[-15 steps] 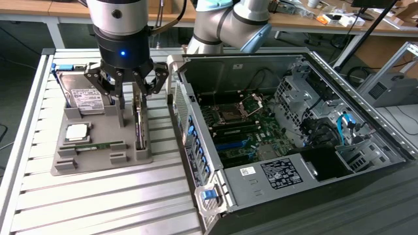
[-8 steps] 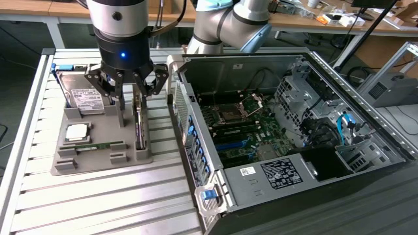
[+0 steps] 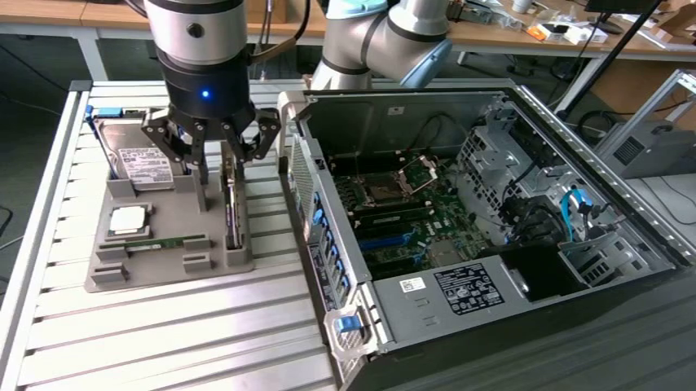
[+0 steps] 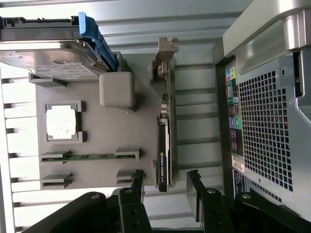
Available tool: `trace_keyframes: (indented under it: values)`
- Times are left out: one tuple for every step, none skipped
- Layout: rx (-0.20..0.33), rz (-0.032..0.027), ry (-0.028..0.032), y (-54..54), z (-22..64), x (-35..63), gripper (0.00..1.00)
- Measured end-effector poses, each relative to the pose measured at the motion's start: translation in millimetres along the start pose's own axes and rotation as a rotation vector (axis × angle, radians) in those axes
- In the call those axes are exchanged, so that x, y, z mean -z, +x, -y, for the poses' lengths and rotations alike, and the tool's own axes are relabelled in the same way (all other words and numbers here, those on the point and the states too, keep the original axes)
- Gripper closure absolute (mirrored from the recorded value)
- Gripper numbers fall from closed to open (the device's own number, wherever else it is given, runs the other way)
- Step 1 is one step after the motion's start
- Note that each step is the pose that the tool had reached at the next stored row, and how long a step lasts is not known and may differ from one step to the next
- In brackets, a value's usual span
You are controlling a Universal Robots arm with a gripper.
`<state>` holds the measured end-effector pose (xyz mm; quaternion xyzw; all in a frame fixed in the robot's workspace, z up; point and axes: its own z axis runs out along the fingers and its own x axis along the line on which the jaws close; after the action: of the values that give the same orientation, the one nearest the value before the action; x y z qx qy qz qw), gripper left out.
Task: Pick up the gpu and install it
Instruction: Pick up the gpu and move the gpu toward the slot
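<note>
black gripper (image 4: 166, 187) hangs spread over the gpu (image 4: 163, 145) standing in a grey tray (image 4: 104, 131)

Robotics laboratory: a ribbed aluminium bench (image 3: 163, 342) carries an open black computer tower case (image 3: 392, 122) and a grey plastic parts fixture (image 3: 218, 261); cluttered wooden desks (image 3: 495, 37) stand behind.

Reaches in from the exterior view's top edge, arm (image 3: 381, 37) folded at a pale blue-capped joint. Wrist (image 3: 201, 37) held plumb (small blue light (image 3: 204, 93) glowing on its black collar). End effector (image 3: 223, 159) aimed straight down, dark fingers (image 4: 137, 182) spread well apart.
</note>
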<state>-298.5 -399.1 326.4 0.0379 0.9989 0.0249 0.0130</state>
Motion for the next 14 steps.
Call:
trace_keyframes:
  values:
    - [0.0,-0.0001,0.0,0.0,0.0,-0.2,0.52]
    - [0.0,-0.0001,0.0001,0.0,0.0,-0.5,0.52]
    - [0.0,-0.0001,0.0,0.0,0.0,-0.7,0.52]
    - [0.0,0.0,0.0,0.0,0.0,-0.9,0.52]
    - [0.0,0.0,0.0,0.1,0.1,-1.1,0.52]
    - [0.0,-0.0001,0.0,0.1,0.1,-1.4,0.52]
    - [0.0,-0.0001,0.0,0.1,0.1,-1.6,0.52]
    - [0.0,-0.0001,0.0,0.1,0.1,-1.9,0.52]
    - [0.0,-0.0001,0.0001,0.1,0.1,-2.2,0.52]
    - [0.0,-0.0001,0.0,0.1,0.1,-2.4,0.52]
    - [0.0,-0.0001,0.0001,0.1,0.1,-2.7,0.52]
    - [0.0,-0.0001,0.0,0.1,0.1,-2.9,0.52]
    - [0.0,-0.0001,0.0,0.1,0.2,-3.1,0.52]
    - [0.0,-0.0001,0.0,0.1,0.2,-3.3,0.52]
